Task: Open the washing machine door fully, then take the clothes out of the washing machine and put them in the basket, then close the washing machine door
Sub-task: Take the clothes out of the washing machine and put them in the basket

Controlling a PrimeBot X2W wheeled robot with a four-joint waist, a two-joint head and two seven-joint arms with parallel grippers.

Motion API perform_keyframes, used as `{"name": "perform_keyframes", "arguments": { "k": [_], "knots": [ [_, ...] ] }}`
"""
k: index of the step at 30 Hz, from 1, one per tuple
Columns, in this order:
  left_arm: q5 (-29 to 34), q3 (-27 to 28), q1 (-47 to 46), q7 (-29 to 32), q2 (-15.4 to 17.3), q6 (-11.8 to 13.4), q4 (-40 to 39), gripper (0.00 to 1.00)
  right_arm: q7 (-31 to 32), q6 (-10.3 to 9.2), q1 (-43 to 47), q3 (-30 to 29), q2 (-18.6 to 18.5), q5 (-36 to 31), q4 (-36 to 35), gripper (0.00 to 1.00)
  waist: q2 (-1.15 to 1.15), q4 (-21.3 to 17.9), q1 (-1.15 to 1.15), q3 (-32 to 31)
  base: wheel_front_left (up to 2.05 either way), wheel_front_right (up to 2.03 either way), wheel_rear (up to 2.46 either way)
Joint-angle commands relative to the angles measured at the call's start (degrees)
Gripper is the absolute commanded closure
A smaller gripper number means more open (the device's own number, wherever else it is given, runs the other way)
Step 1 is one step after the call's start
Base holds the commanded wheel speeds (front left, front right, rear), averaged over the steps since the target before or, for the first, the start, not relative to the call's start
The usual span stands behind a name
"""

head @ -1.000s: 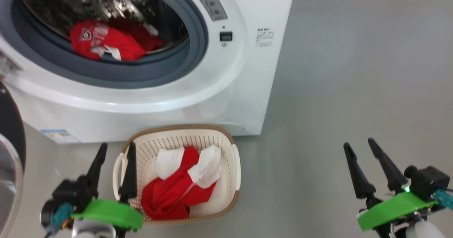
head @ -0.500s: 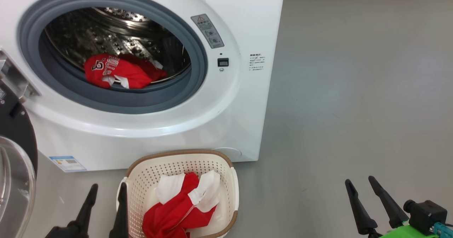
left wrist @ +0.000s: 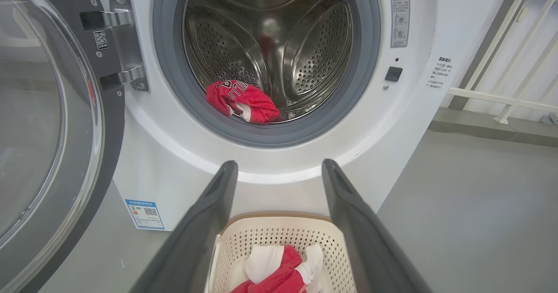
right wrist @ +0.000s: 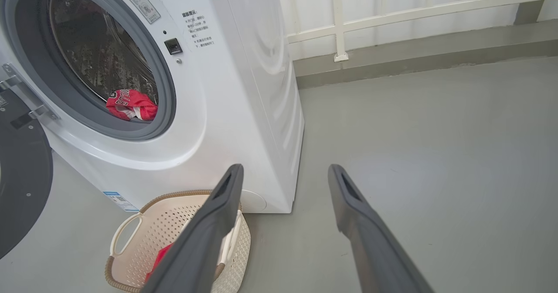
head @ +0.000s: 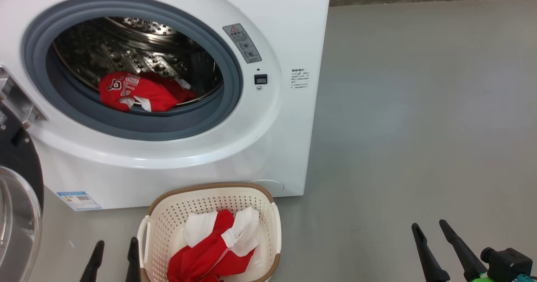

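Note:
The white washing machine (head: 289, 30) stands with its door (head: 16, 215) swung wide open at the left, black rim and glass bowl showing. A red jersey (head: 136, 93) with white lettering lies at the front of the steel drum (left wrist: 279, 44). On the floor in front sits the cream basket (head: 209, 194), holding a red and white garment (head: 214, 248). My left gripper (head: 116, 248) is open and empty, just left of the basket. My right gripper (head: 428, 226) is open and empty over bare floor at the right.
Grey floor (head: 419, 126) spreads to the right of the machine. A white railing (right wrist: 392, 14) and a low kerb (right wrist: 414, 62) run along the back wall. The door's metal hinge (left wrist: 124, 40) sits left of the opening.
The head camera has tilted up, so the whole picture slid down. More of the drum shows and both grippers sit lower in the picture. Clothes and basket keep their places.

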Motion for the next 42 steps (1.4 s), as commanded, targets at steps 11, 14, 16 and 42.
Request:
{"name": "perform_keyframes", "arguments": {
  "k": [11, 14, 16, 42],
  "knots": [
    [-0.3, 1.7, -1.2, -0.3, 0.8, 0.4, -2.3, 0.0, -0.4, 0.29, -1.3, 0.7, -0.8, 0.3, -1.6, 0.0, 0.0, -0.4, 0.0, 1.2, 0.0, 0.0, 0.0],
    [-0.3, 1.6, -1.5, -0.3, 0.8, 0.4, -2.2, 0.0, -0.4, 0.29, -1.5, 0.6, -0.7, 0.3, -1.6, 0.0, 0.0, -0.3, 0.0, 1.6, 0.0, 0.0, 0.0],
    [-0.3, 1.5, -1.7, -0.3, 0.8, 0.4, -2.2, 0.0, -0.4, 0.29, -1.7, 0.6, -0.5, 0.2, -1.7, 0.0, 0.0, -0.3, 0.0, 2.0, 0.0, 0.0, 0.0],
    [4.1, -3.9, -35.3, -0.2, 2.7, 0.7, 16.1, 0.0, -0.4, 0.29, -11.7, 1.5, 0.8, 0.0, -3.5, 0.0, 0.0, -0.3, 0.0, 18.3, 0.0, 0.0, 0.0]
  ]
}}
